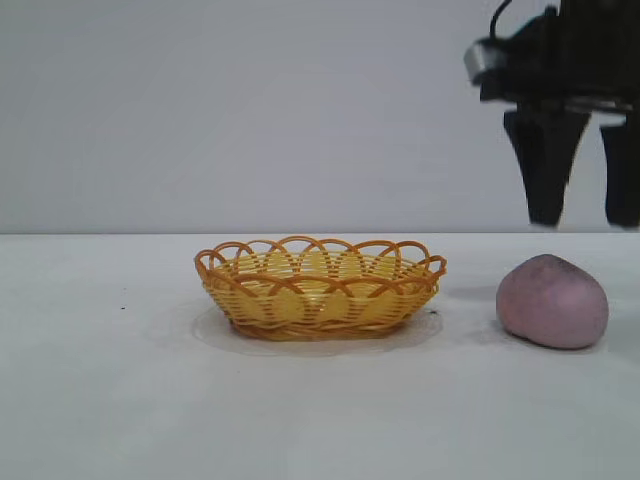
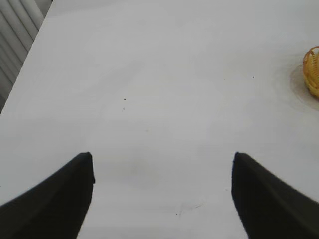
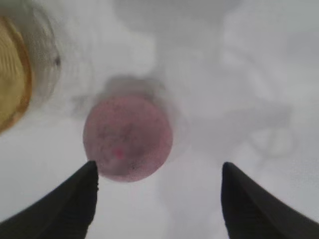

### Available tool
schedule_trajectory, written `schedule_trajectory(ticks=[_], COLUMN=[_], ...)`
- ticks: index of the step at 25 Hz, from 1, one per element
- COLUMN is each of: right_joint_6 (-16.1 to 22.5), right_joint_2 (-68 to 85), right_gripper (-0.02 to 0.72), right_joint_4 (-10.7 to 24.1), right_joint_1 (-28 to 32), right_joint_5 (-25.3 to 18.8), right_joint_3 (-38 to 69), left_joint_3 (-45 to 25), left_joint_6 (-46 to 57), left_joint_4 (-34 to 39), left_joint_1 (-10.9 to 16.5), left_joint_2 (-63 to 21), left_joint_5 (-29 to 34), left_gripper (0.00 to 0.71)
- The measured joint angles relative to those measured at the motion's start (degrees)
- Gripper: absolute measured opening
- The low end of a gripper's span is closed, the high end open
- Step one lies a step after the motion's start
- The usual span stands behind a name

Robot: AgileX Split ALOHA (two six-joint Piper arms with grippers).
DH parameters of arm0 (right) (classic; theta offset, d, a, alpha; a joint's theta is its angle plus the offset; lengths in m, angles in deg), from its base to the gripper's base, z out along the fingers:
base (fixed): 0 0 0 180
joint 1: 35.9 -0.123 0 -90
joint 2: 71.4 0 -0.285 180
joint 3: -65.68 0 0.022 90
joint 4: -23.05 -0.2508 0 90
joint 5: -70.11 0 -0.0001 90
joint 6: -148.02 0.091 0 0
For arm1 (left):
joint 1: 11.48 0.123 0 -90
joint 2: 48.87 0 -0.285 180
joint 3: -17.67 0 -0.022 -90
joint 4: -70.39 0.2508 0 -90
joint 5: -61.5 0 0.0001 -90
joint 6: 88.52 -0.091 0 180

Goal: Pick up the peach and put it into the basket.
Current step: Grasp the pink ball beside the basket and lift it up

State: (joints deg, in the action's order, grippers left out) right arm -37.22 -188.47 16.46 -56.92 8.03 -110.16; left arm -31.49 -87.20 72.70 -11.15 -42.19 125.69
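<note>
Item: peach (image 1: 552, 301), dusty pink-purple, lumpy. Lay on the white table (image 1: 100, 400), just right of the basket and apart from it, untouched.

Item: basket (image 1: 320, 288), yellow wicker with an orange looped rim. Stood mid-table, nothing inside.

Item: right gripper (image 1: 583, 215), black, pointed down. Hung above the peach, fingers spread wide, holding nothing. In its wrist view the peach (image 3: 128, 138) sat nearer one finger than the other, not centred in the gap; the blur there made the offset hard to judge, so this is tentative.

Item: left gripper (image 2: 162, 199), released and empty, parked over bare table, the basket's edge (image 2: 312, 69) far to one side.

Handling note: the step was the approach to grasp. Done well, it would mean centring the fingers over the fruit before descending, then closing across its widest part, gently, as the rounded skin could slip.
</note>
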Motion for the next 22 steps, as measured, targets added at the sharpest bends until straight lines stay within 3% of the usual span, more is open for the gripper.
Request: schedule_trajectory(ticks=[12,18,19,22], right_joint_6=[0.0,0.1,0.1,0.1], right_joint_2=[0.0,0.0,0.0,0.0], right_gripper=[0.461,0.461,0.42,0.42], right_joint_4=[0.7,1.4,1.5,1.6], right_joint_1=[-2.3,-1.4,-1.1,-0.4], right_joint_5=[9.6,10.6,10.6,10.1], right_joint_3=[1.5,1.6,1.6,1.6], left_joint_3=[0.0,0.0,0.0,0.0], left_joint_6=[0.0,0.0,0.0,0.0], left_joint_4=[0.0,0.0,0.0,0.0], left_joint_1=[0.0,0.0,0.0,0.0], left_joint_2=[0.0,0.0,0.0,0.0], left_joint_5=[0.0,0.0,0.0,0.0], left_gripper=[0.508,0.508,0.508,0.508])
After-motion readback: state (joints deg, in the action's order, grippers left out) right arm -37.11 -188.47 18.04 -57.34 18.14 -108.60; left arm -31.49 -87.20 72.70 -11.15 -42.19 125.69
